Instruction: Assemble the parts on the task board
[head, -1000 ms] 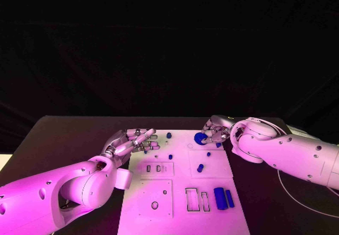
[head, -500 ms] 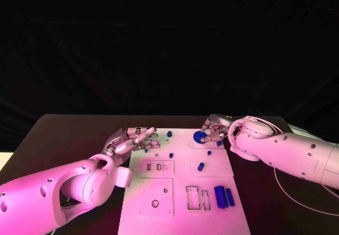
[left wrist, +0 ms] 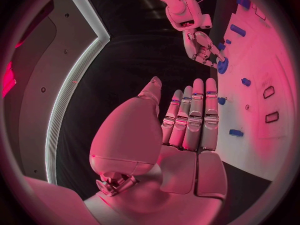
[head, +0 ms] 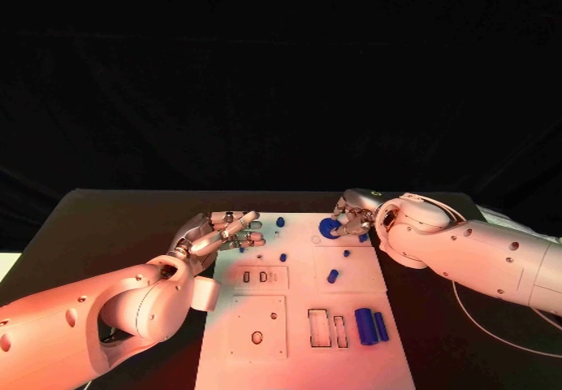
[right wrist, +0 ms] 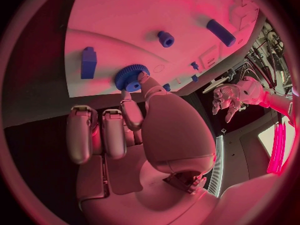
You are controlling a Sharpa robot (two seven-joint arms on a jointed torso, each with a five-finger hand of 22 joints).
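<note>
Right hand (head: 347, 221) grips a blue toothed wheel (head: 330, 228), pinched at its rim between thumb and one finger, over the far right corner of the task board (head: 299, 325). From my right wrist view the wheel (right wrist: 131, 77) sits close over the white surface, beside a small block (right wrist: 89, 62); I cannot tell whether it touches the board or hangs just above it.

Left hand (head: 222, 233) holds nothing, fingers straight and side by side, hovering at the board's far left edge.

Findings on the board: several small blue parts lie near its middle, among them a short peg (head: 331, 278); two longer blue cylinders (head: 370, 327) lie near the right edge, beside empty rectangular slots (head: 326, 329).

Judgement: the step in hand is seating the wheel at its place in the far right corner. The next move calls for lowering it square to the board, aligned with whatever post or recess receives it, which my fingers hide, then loosening the pinch only once it sits flat. The remaining parts appear unseated, so the task seems early.
</note>
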